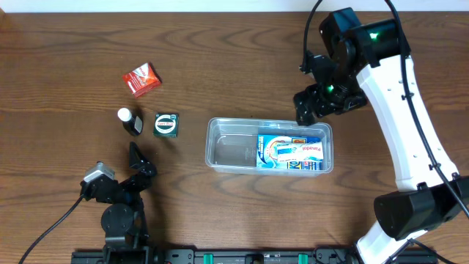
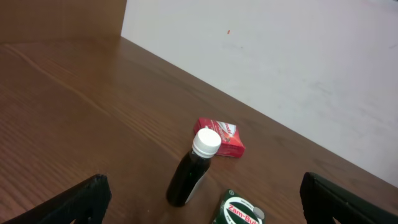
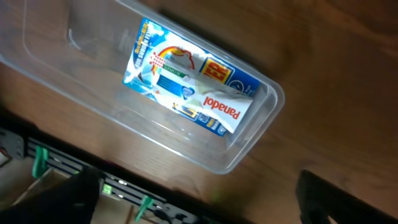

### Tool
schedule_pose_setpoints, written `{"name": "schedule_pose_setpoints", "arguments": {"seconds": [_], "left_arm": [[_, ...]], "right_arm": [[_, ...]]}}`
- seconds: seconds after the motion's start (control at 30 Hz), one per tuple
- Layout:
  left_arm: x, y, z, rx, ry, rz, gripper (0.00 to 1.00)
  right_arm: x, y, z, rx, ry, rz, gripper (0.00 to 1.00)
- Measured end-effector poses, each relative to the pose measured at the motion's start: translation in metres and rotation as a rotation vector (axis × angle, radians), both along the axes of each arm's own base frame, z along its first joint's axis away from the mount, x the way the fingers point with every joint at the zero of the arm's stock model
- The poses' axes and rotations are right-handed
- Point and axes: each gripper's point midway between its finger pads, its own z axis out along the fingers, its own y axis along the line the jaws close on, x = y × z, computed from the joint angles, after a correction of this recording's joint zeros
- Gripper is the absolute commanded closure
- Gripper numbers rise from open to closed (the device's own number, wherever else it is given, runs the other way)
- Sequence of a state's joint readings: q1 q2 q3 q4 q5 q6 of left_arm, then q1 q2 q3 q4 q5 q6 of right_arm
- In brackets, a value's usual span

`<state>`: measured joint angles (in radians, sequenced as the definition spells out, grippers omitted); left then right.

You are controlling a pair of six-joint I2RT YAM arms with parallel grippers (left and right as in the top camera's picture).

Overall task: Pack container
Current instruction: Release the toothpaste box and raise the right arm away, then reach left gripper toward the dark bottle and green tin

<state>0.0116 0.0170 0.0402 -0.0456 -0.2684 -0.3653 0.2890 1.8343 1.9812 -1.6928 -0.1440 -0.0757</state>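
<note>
Progress first: two items are in, so by my read approx. two fifths done. Directly below the R pincer [image 1: 305,110] sits the container [image 1: 231,147], flat on the table [image 1: 58,44]. The Panadol box [image 3: 186,81] lies flat inside it, at the end nearest that pincer. The tub's far end, away from the pincer, is bare. No lid visible anywhere, so can't say if closing is part of the job. Three things are outside, all well beyond the tub's far end from the R pincer but close to the L pincer [image 1: 139,163]. A dark bottle [image 2: 193,171] w/ white cap stands upright right in front of it. A green box [image 2: 239,211] marked Zam-Bu… sits near the bottle, not touching, and a red packet [image 2: 221,138] lies further back behind both. Those prob. are what's left to pack. Pose: the R arm rises from its base, arcs over and hangs its wrist above the tub's back corner, cam looking down into it. Its fingers are spread wide w/ nothing btw them. The L arm is folded low near its base and aimed at the bottle, its fingers also wide apart and holding nothing. Next pick looks like a L-arm job, the bottle being nearest.
</note>
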Motion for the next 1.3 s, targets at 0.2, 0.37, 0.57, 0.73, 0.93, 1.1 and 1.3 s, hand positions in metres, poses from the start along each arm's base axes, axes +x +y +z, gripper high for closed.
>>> {"name": "schedule_pose_setpoints", "arguments": {"seconds": [0.2,0.37,0.57,0.73,0.93,1.1,1.3], "left_arm": [[0.0,0.0,0.0,0.0,0.001,0.0,0.02],[0.0,0.0,0.0,0.0,0.0,0.0,0.02],[0.0,0.0,0.0,0.0,0.0,0.0,0.02],[0.0,0.0,0.0,0.0,0.0,0.0,0.02],[0.0,0.0,0.0,0.0,0.0,0.0,0.02],[0.0,0.0,0.001,0.0,-0.005,0.0,0.02],[0.002,-0.01,-0.001,0.001,0.014,-0.059,0.02]], "right_arm": [[0.031,-0.033,0.009,-0.003,-0.118,-0.115,0.01],[0.051,-0.09,0.025,-0.015,-0.226,-0.283,0.01],[0.046,-0.143,0.027,-0.099,-0.229,-0.407,0.01],[0.038,-0.186,0.027,-0.218,-0.223,-0.488,0.01],[0.033,-0.209,0.028,-0.278,-0.222,-0.534,0.01],[0.033,-0.21,0.028,-0.287,-0.222,-0.535,0.01],[0.033,-0.21,0.028,-0.288,-0.222,-0.535,0.01]]}}
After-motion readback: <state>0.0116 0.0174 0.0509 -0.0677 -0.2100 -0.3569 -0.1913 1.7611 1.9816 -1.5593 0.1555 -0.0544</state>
